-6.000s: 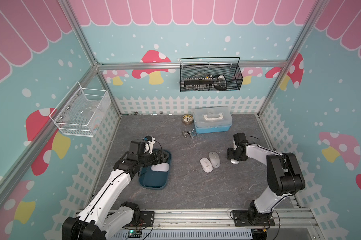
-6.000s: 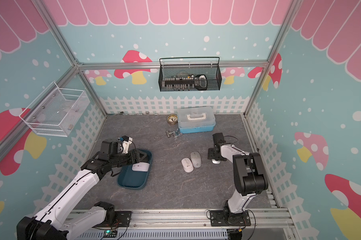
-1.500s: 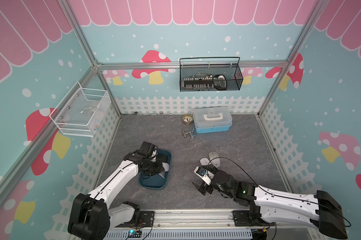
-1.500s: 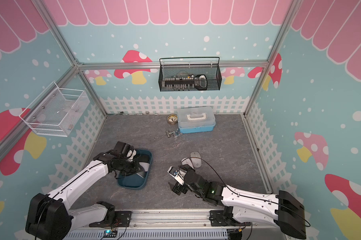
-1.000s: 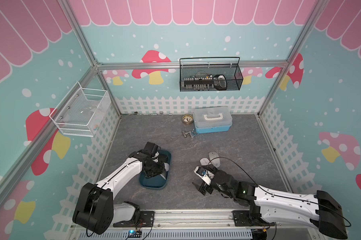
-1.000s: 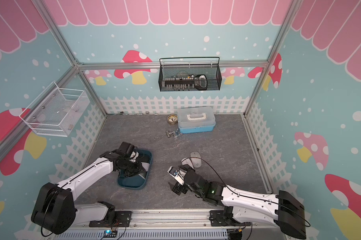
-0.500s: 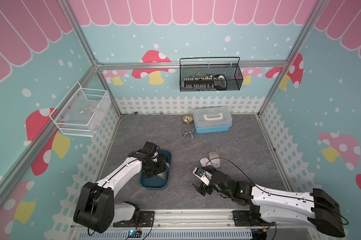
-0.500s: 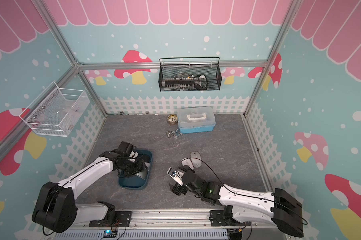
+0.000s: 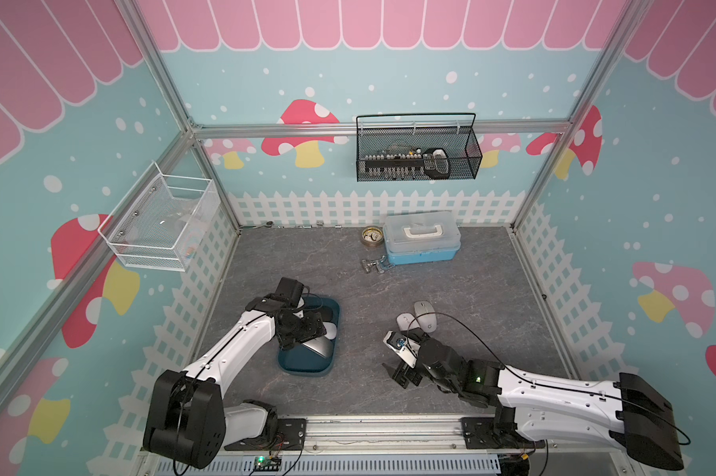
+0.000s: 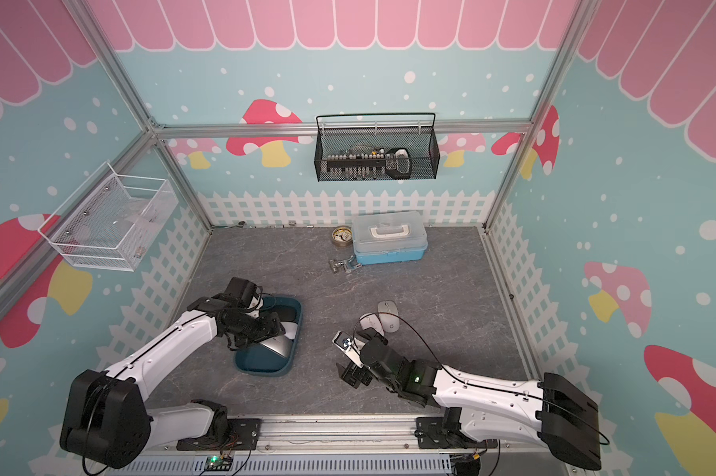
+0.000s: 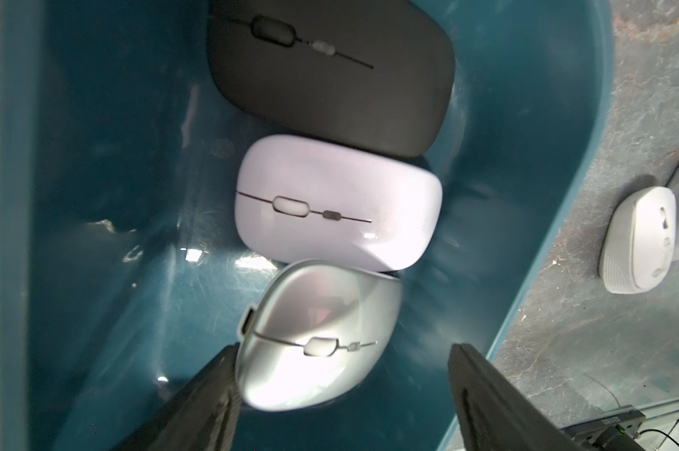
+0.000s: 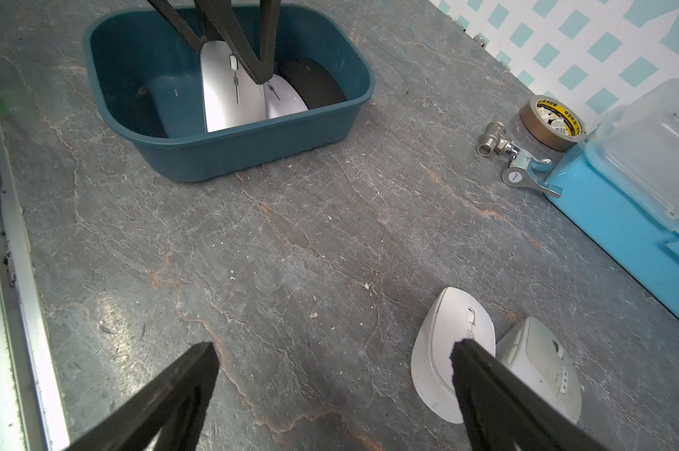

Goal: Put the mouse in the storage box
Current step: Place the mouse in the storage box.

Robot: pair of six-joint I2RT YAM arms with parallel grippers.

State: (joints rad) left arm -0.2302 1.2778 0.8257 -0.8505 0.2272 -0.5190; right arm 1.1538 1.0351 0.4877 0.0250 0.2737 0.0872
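Observation:
The storage box (image 9: 305, 364) is a dark teal tray on the left of the table, seen in both top views and also in the right wrist view (image 12: 252, 152). Three mice lie inside it: a black mouse (image 11: 330, 74), a white mouse (image 11: 338, 203) and a silver mouse (image 11: 318, 332) that leans on the white one. My left gripper (image 11: 343, 351) hangs open over the silver mouse, one finger right beside it and the other well clear. My right gripper (image 12: 332, 347) is open low over bare table. Just beyond it lie a white mouse (image 12: 447, 351) and a pale grey mouse (image 12: 541, 367).
A light blue case (image 9: 420, 243), a tape roll (image 9: 370, 237) and a metal valve fitting (image 9: 375, 263) sit at the back of the table. A black wire basket (image 9: 418, 152) hangs on the back wall and a white wire basket (image 9: 158, 222) on the left wall.
My left gripper has opened and let go of the silver mouse, which now rests in the storage box. The right arm has moved well to the left.

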